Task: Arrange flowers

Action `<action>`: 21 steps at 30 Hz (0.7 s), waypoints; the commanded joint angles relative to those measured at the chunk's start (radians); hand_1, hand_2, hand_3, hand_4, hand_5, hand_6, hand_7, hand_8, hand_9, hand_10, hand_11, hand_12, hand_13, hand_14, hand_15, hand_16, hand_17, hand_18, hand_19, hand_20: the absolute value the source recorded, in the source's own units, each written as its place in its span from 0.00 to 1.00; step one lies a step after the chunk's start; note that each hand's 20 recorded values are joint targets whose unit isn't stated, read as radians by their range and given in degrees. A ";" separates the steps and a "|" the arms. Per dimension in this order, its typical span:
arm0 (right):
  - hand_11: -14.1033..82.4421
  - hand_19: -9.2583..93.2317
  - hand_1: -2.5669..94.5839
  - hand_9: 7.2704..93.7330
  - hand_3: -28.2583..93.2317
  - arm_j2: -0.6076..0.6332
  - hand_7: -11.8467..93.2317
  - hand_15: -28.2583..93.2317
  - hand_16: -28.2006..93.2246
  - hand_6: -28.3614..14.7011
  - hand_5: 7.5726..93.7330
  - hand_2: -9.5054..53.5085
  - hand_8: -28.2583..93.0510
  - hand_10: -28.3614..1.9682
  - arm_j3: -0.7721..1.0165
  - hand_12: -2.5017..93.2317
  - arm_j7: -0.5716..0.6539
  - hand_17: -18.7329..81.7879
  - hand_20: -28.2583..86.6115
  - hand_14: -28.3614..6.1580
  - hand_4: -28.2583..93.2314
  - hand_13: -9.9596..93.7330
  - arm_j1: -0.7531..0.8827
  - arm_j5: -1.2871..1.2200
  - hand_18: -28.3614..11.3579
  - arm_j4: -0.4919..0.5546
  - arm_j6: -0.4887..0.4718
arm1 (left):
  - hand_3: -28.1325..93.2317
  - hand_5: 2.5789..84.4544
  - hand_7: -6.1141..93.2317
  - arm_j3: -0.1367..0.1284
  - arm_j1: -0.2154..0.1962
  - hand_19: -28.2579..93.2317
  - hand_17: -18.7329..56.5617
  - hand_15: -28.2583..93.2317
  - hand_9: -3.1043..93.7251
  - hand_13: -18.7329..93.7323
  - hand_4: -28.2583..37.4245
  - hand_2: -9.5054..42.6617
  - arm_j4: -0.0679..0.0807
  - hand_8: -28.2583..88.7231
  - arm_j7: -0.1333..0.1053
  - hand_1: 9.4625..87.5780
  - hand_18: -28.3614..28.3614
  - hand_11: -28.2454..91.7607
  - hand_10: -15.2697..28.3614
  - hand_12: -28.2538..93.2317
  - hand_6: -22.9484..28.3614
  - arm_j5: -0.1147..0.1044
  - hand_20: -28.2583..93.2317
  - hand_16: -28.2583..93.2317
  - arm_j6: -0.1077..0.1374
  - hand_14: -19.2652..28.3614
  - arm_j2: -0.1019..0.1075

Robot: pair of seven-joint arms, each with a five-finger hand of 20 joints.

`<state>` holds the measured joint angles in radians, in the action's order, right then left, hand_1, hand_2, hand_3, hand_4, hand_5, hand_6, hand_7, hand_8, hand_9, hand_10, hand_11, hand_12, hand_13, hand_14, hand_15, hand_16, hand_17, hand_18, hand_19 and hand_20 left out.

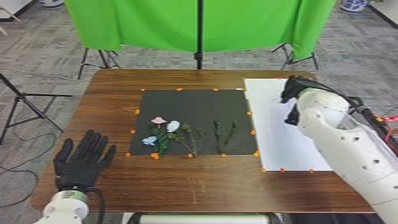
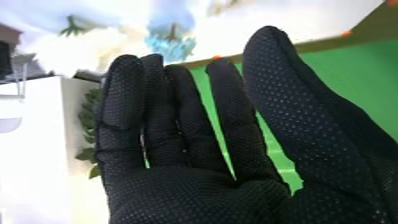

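The left robot hand (image 1: 82, 161), lower left of the frame, and right robot hand (image 1: 294, 93), upper right, are spread. Flowers (image 1: 173, 126) lie near centre on the bench's (image 1: 178, 187) dark mat (image 1: 182, 105).

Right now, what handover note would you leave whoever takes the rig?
Left hand: open, at the table's near left corner.
Right hand: open, fingers straight, over the white sheet's far part.
Things: pink, white and blue flowers and green sprigs lie on the black mat.
Done: blue bloom beyond the right hand, perhaps already placed; can't confirm.
Left: probably arranging the mat's flowers on the sheet.
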<state>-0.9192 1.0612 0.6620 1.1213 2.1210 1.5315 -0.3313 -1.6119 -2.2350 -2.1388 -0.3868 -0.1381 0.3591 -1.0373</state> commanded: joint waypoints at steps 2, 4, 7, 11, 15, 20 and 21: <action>0.29 0.83 0.56 0.42 0.88 -0.051 0.29 0.59 0.34 0.54 0.47 0.00 0.14 0.34 -0.058 0.20 -0.021 0.40 0.53 0.34 0.00 0.43 -0.049 0.049 0.15 -0.090 -0.036 | 0.87 0.50 0.26 0.019 -0.017 0.56 0.17 0.64 0.43 0.42 0.00 0.42 0.022 0.15 0.017 0.21 0.76 0.48 0.69 0.33 0.60 -0.001 0.40 0.19 0.005 0.71 -0.009; 0.30 0.83 0.56 0.44 0.87 -0.056 0.29 0.60 0.34 0.55 0.48 0.00 0.14 0.35 -0.058 0.20 -0.029 0.41 0.53 0.34 0.00 0.44 -0.042 0.057 0.15 -0.088 -0.041 | 0.86 0.50 0.26 0.019 -0.018 0.56 0.17 0.64 0.43 0.42 0.00 0.42 0.022 0.15 0.018 0.21 0.76 0.48 0.69 0.33 0.60 -0.007 0.40 0.19 0.007 0.71 -0.011; 0.35 0.84 0.56 0.51 0.87 -0.052 0.30 0.63 0.35 0.56 0.51 0.00 0.14 0.36 -0.065 0.22 -0.030 0.42 0.54 0.36 0.00 0.48 -0.025 0.065 0.15 -0.087 -0.014 | 0.86 0.50 0.26 0.022 -0.017 0.56 0.17 0.64 0.43 0.42 0.00 0.42 0.022 0.15 0.019 0.21 0.76 0.48 0.69 0.33 0.60 -0.012 0.40 0.19 0.006 0.71 -0.012; 0.39 0.86 0.60 0.64 0.83 -0.043 0.32 0.64 0.41 0.60 0.61 0.00 0.16 0.45 -0.074 0.31 -0.036 0.45 0.56 0.44 0.00 0.56 0.003 0.082 0.17 -0.086 0.040 | 0.86 0.51 0.26 0.018 -0.018 0.56 0.17 0.64 0.43 0.42 0.00 0.42 0.021 0.15 0.019 0.21 0.76 0.48 0.69 0.33 0.60 -0.013 0.40 0.19 0.010 0.71 -0.013; 0.30 0.86 0.67 0.80 0.77 -0.033 0.40 0.59 0.53 0.62 0.71 0.00 0.26 0.57 -0.084 0.48 -0.045 0.48 0.59 0.59 0.00 0.65 0.020 0.097 0.18 -0.082 0.093 | 0.86 0.51 0.26 0.019 -0.019 0.56 0.17 0.64 0.43 0.42 0.00 0.42 0.022 0.15 0.015 0.21 0.76 0.48 0.69 0.33 0.60 -0.019 0.40 0.19 0.012 0.71 -0.011; 0.29 0.87 0.69 0.87 0.76 -0.018 0.40 0.57 0.57 0.62 0.78 0.00 0.31 0.60 -0.093 0.51 -0.053 0.50 0.60 0.63 0.00 0.70 0.035 0.106 0.18 -0.058 0.177 | 0.86 0.51 0.26 0.022 -0.018 0.56 0.17 0.64 0.43 0.42 0.00 0.42 0.022 0.15 0.018 0.21 0.76 0.48 0.69 0.33 0.60 -0.016 0.40 0.19 0.009 0.71 -0.015; 0.29 0.87 0.69 0.87 0.76 -0.013 0.40 0.57 0.57 0.62 0.79 0.00 0.31 0.60 -0.099 0.51 -0.052 0.50 0.60 0.63 0.00 0.71 0.034 0.108 0.18 -0.048 0.195 | 0.86 0.51 0.26 0.021 -0.018 0.56 0.17 0.64 0.43 0.42 0.00 0.42 0.022 0.15 0.020 0.21 0.76 0.48 0.69 0.33 0.60 -0.015 0.40 0.19 0.009 0.71 -0.015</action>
<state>-0.9593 0.9809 0.6213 1.1262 2.2067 1.4576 -0.2103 -1.6078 -2.2309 -2.1382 -0.3840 -0.1442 0.3573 -1.0389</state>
